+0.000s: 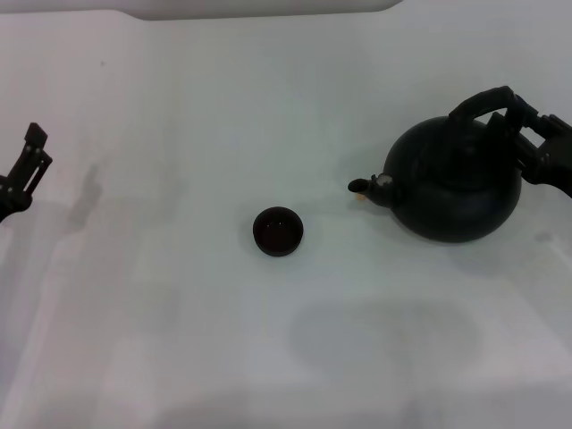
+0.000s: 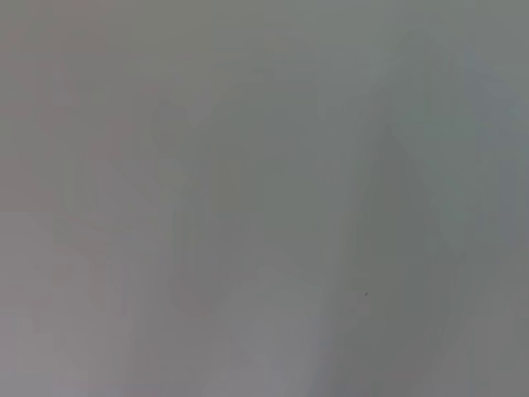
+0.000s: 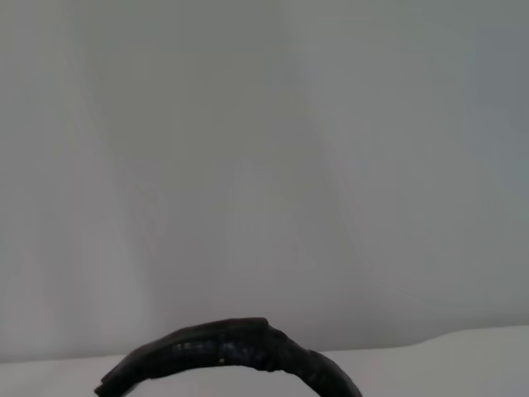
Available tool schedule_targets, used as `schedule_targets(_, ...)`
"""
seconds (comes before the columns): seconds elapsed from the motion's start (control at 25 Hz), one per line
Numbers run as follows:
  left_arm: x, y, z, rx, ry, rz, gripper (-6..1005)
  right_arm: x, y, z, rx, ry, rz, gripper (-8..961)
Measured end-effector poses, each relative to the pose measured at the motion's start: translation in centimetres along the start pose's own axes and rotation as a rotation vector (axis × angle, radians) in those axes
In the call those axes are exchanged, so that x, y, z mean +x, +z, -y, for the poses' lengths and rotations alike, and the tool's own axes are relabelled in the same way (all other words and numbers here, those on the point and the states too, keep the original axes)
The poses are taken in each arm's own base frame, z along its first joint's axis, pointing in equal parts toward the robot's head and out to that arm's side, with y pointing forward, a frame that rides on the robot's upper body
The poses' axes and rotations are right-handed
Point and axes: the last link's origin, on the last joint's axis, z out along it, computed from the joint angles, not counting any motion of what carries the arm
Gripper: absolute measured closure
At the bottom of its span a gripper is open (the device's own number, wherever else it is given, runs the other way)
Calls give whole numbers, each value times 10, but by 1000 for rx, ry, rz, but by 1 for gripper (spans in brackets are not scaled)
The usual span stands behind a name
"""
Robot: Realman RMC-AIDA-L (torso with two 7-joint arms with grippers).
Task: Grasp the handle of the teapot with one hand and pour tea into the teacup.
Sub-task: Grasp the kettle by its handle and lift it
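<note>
The round black teapot (image 1: 454, 183) is at the right in the head view, its short spout (image 1: 362, 186) pointing left toward the teacup (image 1: 278, 231), a small dark cup near the middle of the white table. My right gripper (image 1: 525, 125) comes in from the right edge with its black fingers (image 1: 536, 143) still open around the right end of the arched handle (image 1: 483, 100). The right wrist view shows a stretch of that handle (image 3: 235, 351) close up. My left gripper (image 1: 34, 154) is parked at the far left edge with straight fingers, holding nothing.
The white table (image 1: 179, 340) carries only the cup and the pot. A faint round shadow (image 1: 384, 335) lies on it in front of the teapot. The left wrist view shows only bare pale surface.
</note>
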Motion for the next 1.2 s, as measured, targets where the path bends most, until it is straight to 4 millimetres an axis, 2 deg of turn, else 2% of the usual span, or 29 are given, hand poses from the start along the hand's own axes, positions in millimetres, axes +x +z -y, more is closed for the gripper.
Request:
schedule_targets(0.36, 0, -1, 2, 6, 5, 3, 109, 0, 0, 0, 4, 45, 4, 541)
schedule_targets(0.6, -1, -3, 3, 10, 7, 7, 109, 0, 0, 1, 6, 47, 5, 743)
schedule_targets(0.92, 0, -3, 6, 27, 4, 2, 109, -5, 2, 0, -8, 70, 19, 768)
schedule_targets(1.2, 0, -5, 7, 36, 1, 2, 109, -19, 15, -1, -54, 76, 36, 767)
